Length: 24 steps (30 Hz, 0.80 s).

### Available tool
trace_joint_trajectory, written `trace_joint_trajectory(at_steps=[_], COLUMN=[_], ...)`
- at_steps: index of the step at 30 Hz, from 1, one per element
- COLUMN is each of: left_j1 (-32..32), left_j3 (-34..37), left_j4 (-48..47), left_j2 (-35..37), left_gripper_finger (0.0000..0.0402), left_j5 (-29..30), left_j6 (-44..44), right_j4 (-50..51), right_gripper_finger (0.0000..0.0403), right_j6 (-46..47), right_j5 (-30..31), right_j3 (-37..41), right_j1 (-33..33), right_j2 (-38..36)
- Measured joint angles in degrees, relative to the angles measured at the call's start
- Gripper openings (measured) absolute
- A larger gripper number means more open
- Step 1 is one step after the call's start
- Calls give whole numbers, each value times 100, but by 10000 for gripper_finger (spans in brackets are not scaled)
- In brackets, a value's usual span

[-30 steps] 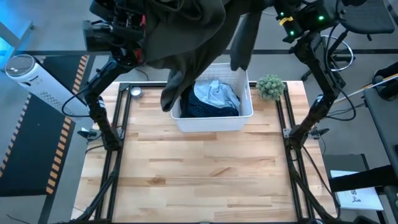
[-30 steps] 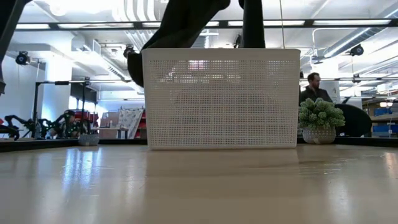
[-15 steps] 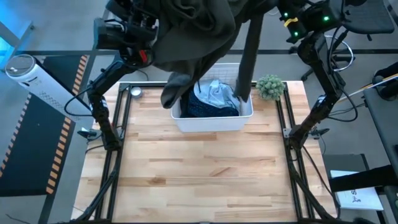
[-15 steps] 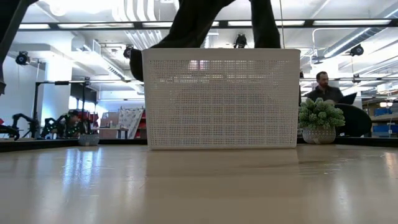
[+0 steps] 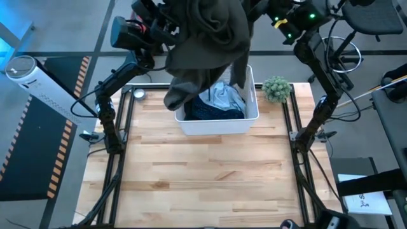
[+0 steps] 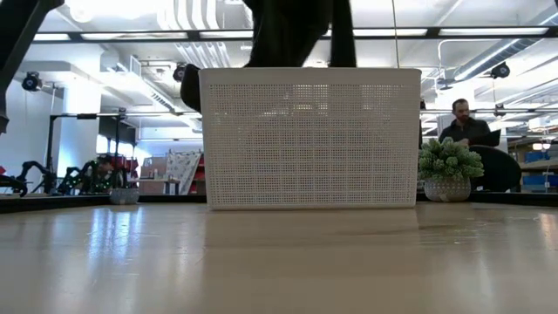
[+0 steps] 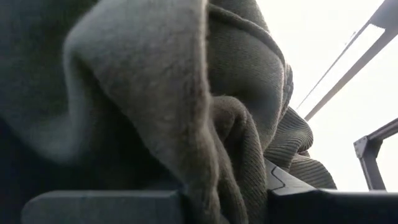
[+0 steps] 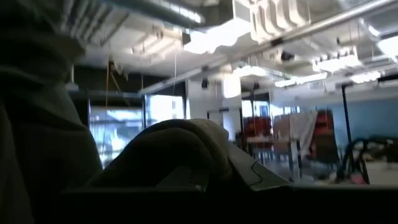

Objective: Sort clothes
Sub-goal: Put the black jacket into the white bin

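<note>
An olive-grey top (image 5: 206,38) hangs bunched high above the white lattice basket (image 5: 219,126), held up between both grippers. My left gripper (image 5: 166,22) is shut on its left side and my right gripper (image 5: 257,11) on its right side. The top's lower end (image 5: 178,95) hangs over the basket's left rim, and a sleeve (image 5: 240,70) hangs over the basket. A navy patterned piece (image 5: 206,109) with light blue lining (image 5: 222,95) lies in the basket. In the low view the top (image 6: 288,35) hangs behind the basket (image 6: 309,139). My left gripper pinches a thick fold of the olive-grey top (image 7: 217,155) between its two fingers (image 7: 99,205), several layers bunched together. The top is lifted clear of the table and hangs below the gripper, slack. My right gripper pinches a bunched fold of the top (image 8: 180,149) between its fingers (image 8: 249,168). The cloth hangs below it, clear of the table.
A small potted plant (image 5: 276,89) stands right of the basket at the table's far right. A small round metal object (image 5: 138,94) lies at the far left corner. Bare wood (image 5: 203,178) lies on the basket's near side. A person (image 6: 466,131) sits beyond the table.
My left gripper has moved toward the table's right, nearer my right gripper. The top, spread wide between them before, is now gathered into a narrower bunch over the basket. Its hanging sleeve has swung toward the left, and the lower end stays over the basket's left rim.
</note>
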State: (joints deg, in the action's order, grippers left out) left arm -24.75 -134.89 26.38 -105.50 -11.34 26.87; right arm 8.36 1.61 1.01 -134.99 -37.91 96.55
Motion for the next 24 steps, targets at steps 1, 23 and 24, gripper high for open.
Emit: trace_joint_trajectory(at_steps=[1,23,24], left_j1=[0,-4,-5], left_j3=[0,2,2], left_j4=[-147,-4845,-5100], left_j2=[16,465,497], left_gripper_finger=[46,48,48], left_j5=[-35,70,169], left_j6=[-2,-1416,-1499], right_j4=[182,4932,5113], right_gripper_finger=[0,0,0], right_j6=[-5,-566,-556], right_j5=[1,55,65], right_j3=[-1,5,5], right_j1=[0,-83,-90], right_j2=[0,-119,-129])
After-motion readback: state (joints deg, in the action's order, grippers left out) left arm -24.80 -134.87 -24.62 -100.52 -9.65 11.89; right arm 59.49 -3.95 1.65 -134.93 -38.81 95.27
